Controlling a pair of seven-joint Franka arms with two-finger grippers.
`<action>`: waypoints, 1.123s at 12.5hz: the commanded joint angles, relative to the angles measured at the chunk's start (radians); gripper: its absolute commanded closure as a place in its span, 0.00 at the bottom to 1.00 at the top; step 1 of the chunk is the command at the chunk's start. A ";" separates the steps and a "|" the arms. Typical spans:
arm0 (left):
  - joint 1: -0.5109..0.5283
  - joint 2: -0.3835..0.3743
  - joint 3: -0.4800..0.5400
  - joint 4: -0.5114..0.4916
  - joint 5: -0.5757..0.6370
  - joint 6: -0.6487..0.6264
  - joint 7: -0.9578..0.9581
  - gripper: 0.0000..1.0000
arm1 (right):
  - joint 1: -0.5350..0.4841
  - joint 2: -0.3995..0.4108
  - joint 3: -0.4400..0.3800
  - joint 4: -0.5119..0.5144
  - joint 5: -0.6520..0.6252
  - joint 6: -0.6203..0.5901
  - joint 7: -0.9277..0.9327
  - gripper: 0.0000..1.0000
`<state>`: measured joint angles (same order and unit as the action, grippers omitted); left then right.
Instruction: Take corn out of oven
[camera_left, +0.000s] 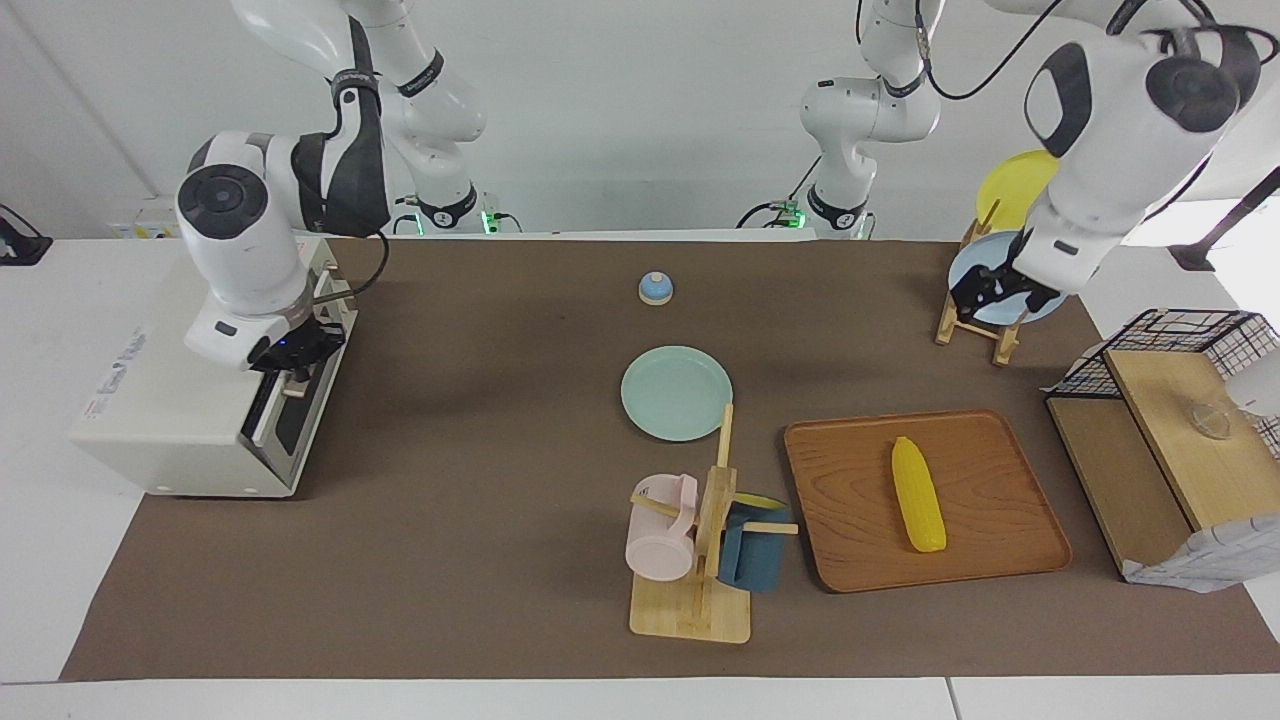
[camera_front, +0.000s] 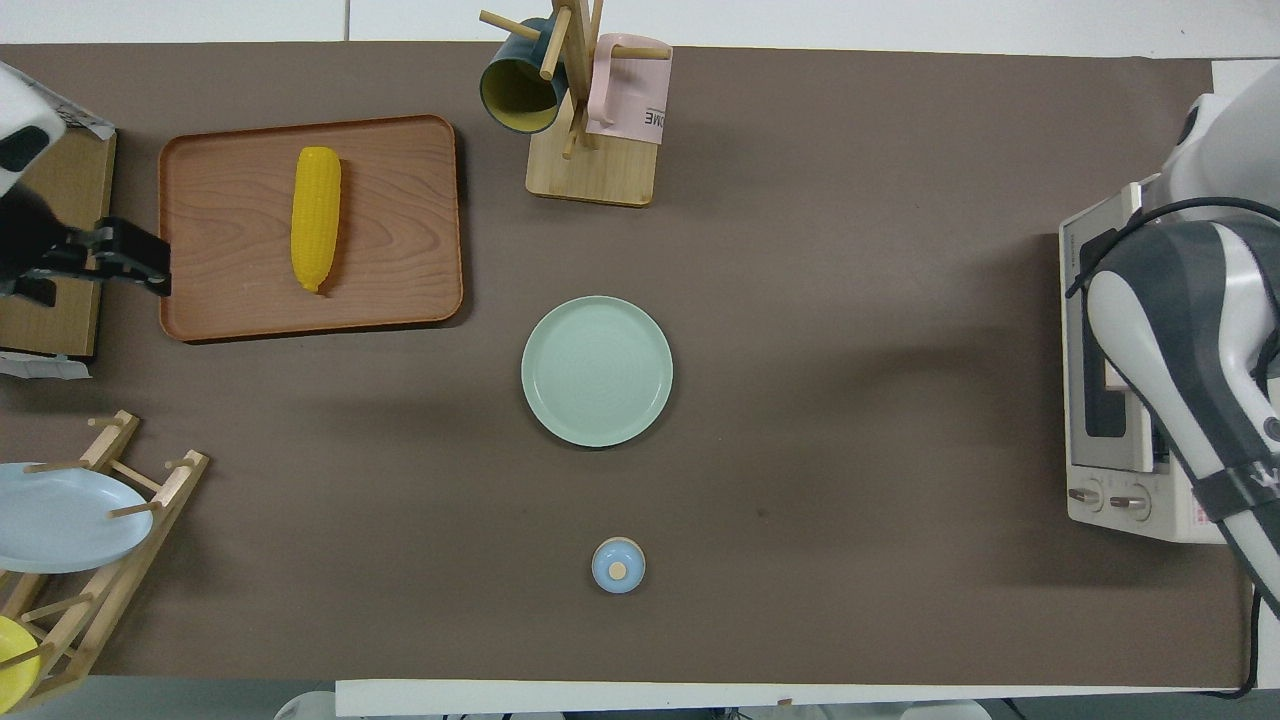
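I judge the job done: corn (camera_left: 917, 493) lies mid-tray (camera_left: 1030, 560), oven (camera_left: 190, 400) door up, left gripper (camera_left: 985, 290) spread empty, right gripper (camera_left: 290, 355) pinched at the handle.

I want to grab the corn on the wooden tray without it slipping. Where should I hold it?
Probably around its thick middle, coming straight down from above. The corn lies flat on the wooden tray with nothing beside it, so both long sides are free. Pinch across its width, not end to end: it narrows toward its tip, where fingers could slide off its smooth skin.
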<state>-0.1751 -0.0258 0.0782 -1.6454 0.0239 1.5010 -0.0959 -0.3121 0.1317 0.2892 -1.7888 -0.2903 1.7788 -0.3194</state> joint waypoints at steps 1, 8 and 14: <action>0.054 -0.078 -0.009 -0.034 -0.053 -0.030 0.160 0.00 | -0.005 -0.015 0.004 0.037 0.075 -0.077 0.000 0.05; 0.040 -0.080 -0.015 -0.030 -0.048 -0.001 0.176 0.00 | -0.028 -0.075 -0.012 0.378 0.254 -0.347 0.177 0.00; 0.042 -0.083 -0.017 -0.019 -0.032 -0.019 0.177 0.00 | -0.064 -0.101 -0.010 0.351 0.215 -0.381 0.195 0.00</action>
<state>-0.1359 -0.0964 0.0618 -1.6569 -0.0165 1.4791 0.0636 -0.3623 0.0396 0.2681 -1.4113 -0.0694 1.3797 -0.1461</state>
